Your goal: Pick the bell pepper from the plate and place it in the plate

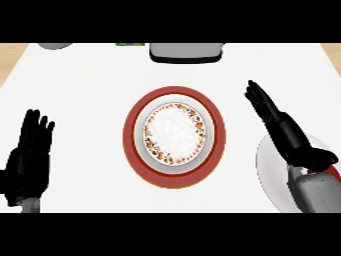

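The counter [84, 80] is white, with wood showing at both side edges. At its centre lies a red mat [174, 174] carrying a patterned plate [174, 131], which holds nothing, so the placing is not done. At the right edge sits a white plate [267, 165], largely covered by the right hand [295, 140] and its forearm. A sliver of red, probably the pepper [334, 173], shows just beside the wrist on that plate, so the pick looks not yet made. The right hand's fingers are straight and together, pointing up the counter, holding nothing. The left hand [27, 157] rests at the left edge, fingers straight and slightly spread. Along the far edge stand a dark grey box [185, 52], a grey round thing [55, 45] and a small green item [129, 44], all well apart from the path between the plates, which looks unobstructed.
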Tool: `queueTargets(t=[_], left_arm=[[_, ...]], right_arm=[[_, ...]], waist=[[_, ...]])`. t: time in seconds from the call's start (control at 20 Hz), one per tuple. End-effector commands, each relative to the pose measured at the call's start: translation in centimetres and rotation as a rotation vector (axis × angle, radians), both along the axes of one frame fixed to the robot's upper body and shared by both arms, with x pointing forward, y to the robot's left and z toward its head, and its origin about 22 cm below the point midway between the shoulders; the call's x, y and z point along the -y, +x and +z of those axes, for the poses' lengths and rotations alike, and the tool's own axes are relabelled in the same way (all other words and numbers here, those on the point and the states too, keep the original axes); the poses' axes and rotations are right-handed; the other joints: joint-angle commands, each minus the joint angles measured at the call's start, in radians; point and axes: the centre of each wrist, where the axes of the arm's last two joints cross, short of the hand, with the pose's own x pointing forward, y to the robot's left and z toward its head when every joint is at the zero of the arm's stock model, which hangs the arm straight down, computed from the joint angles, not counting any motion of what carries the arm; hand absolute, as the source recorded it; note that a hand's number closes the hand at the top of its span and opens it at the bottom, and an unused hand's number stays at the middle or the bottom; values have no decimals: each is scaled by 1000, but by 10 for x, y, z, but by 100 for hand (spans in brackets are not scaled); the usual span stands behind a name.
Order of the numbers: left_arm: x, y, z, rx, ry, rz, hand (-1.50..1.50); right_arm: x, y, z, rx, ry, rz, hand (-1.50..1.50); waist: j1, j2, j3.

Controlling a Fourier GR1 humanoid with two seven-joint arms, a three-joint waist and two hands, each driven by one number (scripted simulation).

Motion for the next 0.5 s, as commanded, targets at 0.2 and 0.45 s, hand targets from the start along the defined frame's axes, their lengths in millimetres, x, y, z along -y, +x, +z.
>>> queueTargets(t=[0.2,0.45], left_arm=[[-12,31,59,170,327,-207,0],[-18,32,63,124,362,-287,0]], right_arm=[[-47,-35,-4,-16,-101,738,150],[0,-44,10,259,-713,564,150]], waist=[[-20,20,-8],[-74,9,-7]])
